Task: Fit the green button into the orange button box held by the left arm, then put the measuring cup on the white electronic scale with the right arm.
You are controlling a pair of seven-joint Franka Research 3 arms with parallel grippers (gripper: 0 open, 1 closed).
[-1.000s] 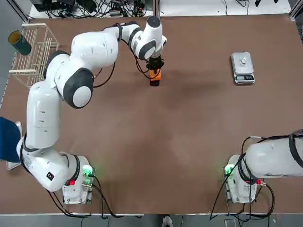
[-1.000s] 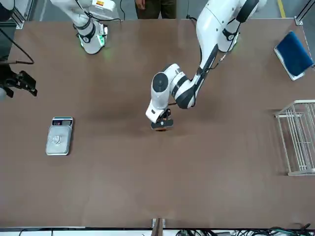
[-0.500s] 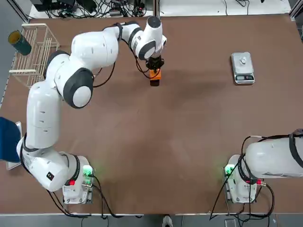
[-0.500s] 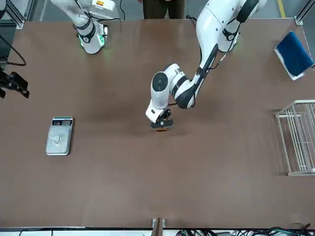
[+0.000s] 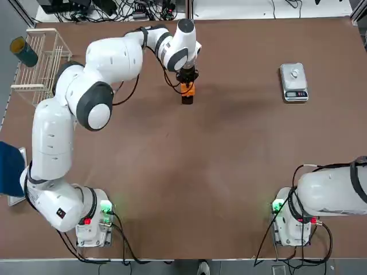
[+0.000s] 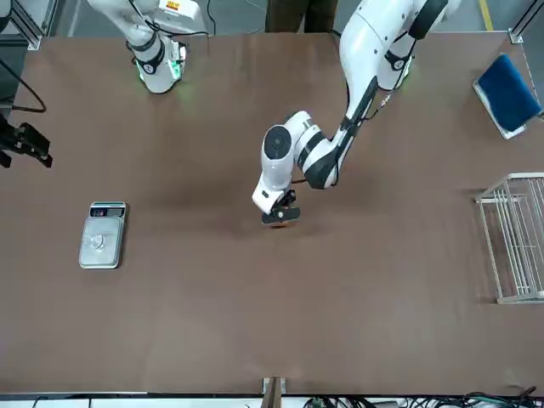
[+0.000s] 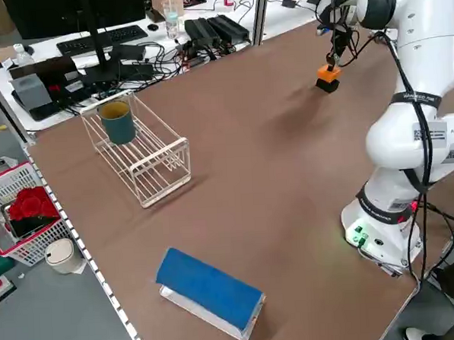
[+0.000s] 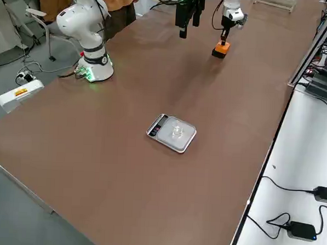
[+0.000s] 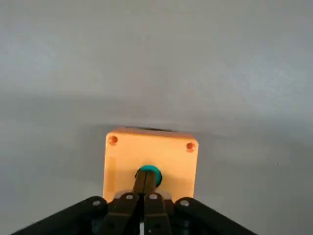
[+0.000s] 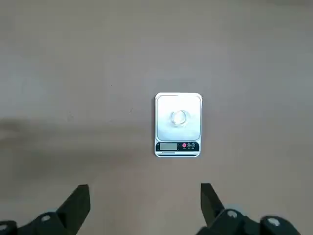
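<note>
The orange button box [image 5: 187, 90] is held up above the table at the far middle. My left gripper [image 5: 187, 79] points straight down on it, shut. In the left wrist view the closed fingertips [image 9: 145, 182] rest on the green button [image 9: 150, 172], which sits in the hole of the orange button box [image 9: 122, 156]. The white electronic scale [image 5: 295, 93] lies at the far right with the measuring cup [image 5: 295, 73] standing on its plate. My right gripper [image 10: 144, 205] hangs open high over the table, apart from the scale [image 10: 177, 146] and the measuring cup [image 10: 179, 117].
A white wire rack [image 5: 40, 60] holding a dark teal cup [image 5: 23, 51] stands at the far left. A blue-topped pad [image 5: 8, 169] lies at the left edge. A person [image 6: 297, 13] stands behind the robot's bases.
The right gripper has drawn a little further away toward the table's right edge. My left gripper stays shut on top of the orange box. The person behind has shifted.
</note>
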